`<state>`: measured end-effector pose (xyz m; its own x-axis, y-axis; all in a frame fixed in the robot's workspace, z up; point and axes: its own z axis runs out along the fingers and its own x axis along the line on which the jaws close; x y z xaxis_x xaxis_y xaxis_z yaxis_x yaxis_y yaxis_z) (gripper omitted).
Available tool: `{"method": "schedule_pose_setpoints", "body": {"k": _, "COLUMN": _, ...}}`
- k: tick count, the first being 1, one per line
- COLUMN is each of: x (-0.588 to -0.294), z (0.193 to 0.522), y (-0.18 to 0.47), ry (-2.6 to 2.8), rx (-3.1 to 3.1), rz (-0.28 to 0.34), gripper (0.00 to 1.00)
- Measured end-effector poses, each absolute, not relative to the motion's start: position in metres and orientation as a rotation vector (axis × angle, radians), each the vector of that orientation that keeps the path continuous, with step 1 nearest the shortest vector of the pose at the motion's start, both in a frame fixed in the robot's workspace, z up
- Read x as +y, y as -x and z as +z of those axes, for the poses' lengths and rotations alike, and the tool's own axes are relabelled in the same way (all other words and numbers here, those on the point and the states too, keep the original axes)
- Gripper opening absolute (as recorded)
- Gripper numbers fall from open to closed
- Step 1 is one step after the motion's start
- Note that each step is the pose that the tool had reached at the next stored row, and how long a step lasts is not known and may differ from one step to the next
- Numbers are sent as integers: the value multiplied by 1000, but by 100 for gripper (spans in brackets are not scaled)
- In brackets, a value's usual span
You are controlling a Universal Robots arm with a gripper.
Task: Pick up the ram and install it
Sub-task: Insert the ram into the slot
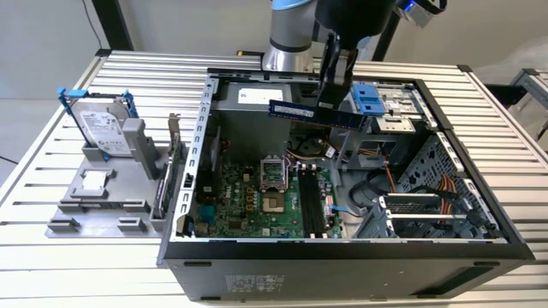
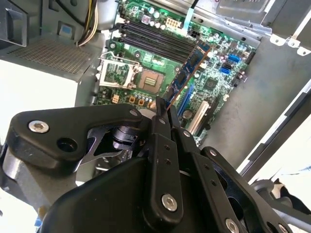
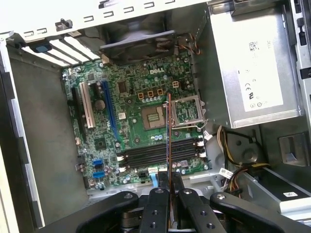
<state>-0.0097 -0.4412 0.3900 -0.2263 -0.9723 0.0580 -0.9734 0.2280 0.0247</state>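
The ram (image 1: 314,113), a long dark-blue strip with black chips, hangs level above the open computer case. My gripper (image 1: 329,102) is shut on it from above, near its middle. In the second wrist view the ram (image 2: 187,73) juts out from between the black fingers (image 2: 158,131) over the green motherboard (image 2: 214,80). The first wrist view shows the ram (image 3: 168,131) edge-on, crossing over the black memory slots (image 3: 146,154), with the gripper (image 3: 169,187) clamped near its middle. The ram is well above the slots (image 1: 312,205), touching nothing else.
The case (image 1: 342,253) stands open on a slatted metal table (image 1: 505,212). Inside are a power supply (image 3: 252,73), cable bundles (image 1: 402,183) and a drive cage (image 1: 437,212). A silver hard drive with blue rails (image 1: 101,128) stands in a grey fixture (image 1: 94,199) at the exterior view's left.
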Motion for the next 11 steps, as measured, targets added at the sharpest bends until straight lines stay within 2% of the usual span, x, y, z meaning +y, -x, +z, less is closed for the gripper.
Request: {"method": "schedule_pose_setpoints", "body": {"k": 11, "x": -441, "z": 390, "y": 10, "ry": -1880, "rx": -2440, "rz": 24, "gripper": 0}}
